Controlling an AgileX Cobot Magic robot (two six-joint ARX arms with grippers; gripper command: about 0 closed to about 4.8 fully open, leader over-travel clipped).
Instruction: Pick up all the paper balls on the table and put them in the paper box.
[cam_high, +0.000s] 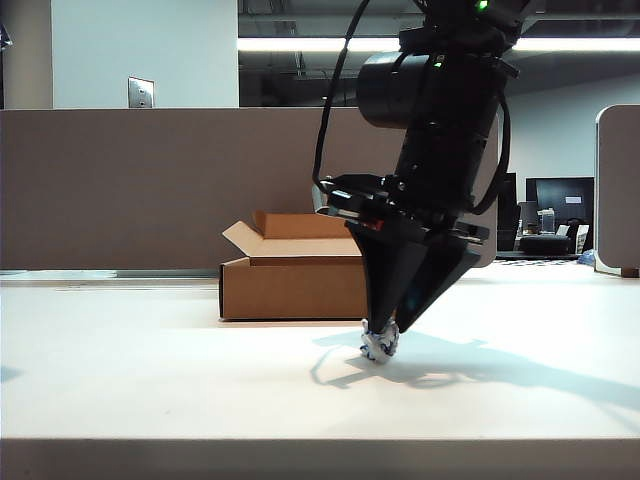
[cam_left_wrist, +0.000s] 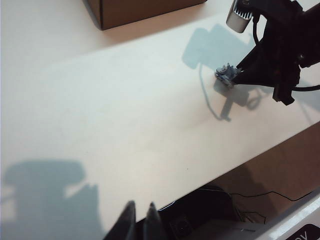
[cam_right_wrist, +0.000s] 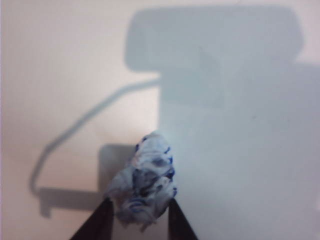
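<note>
A: On the desk (cam_high: 150, 370), far side near the middle: the paper box (cam_high: 292, 282), brown, flaps up, in front of the grey-brown partition (cam_high: 120, 185). Left wrist view catches one corner of the box at the frame edge.

B: Arms?

A: Right arm (cam_high: 440, 130) comes down steeply from above, right of the box. Right hand (cam_high: 381, 333) points down at the desk, tips at the surface, nearer the camera than the box.

B: State of the right hand?

A: Narrowed around a paper ball (cam_high: 379, 343). In the right wrist view both fingertips (cam_right_wrist: 102, 220) sit either side of the wad (cam_right_wrist: 144, 185), touching or nearly so. Ball is on the desk, not lifted. Can't tell if the grip is firm.

B: Left hand?

A: Left hand (cam_left_wrist: 139, 221) hangs above the near-left part of the desk, well apart from the ball and the box. Fingers pressed almost together, nothing between them. Not visible in the exterior view.

B: Ball detail?

A: Small crumpled white wad with blue and dark print. It sits in front of the box, clear of it, with the arm's shadow spreading right across the desk. One ball visible.
</note>
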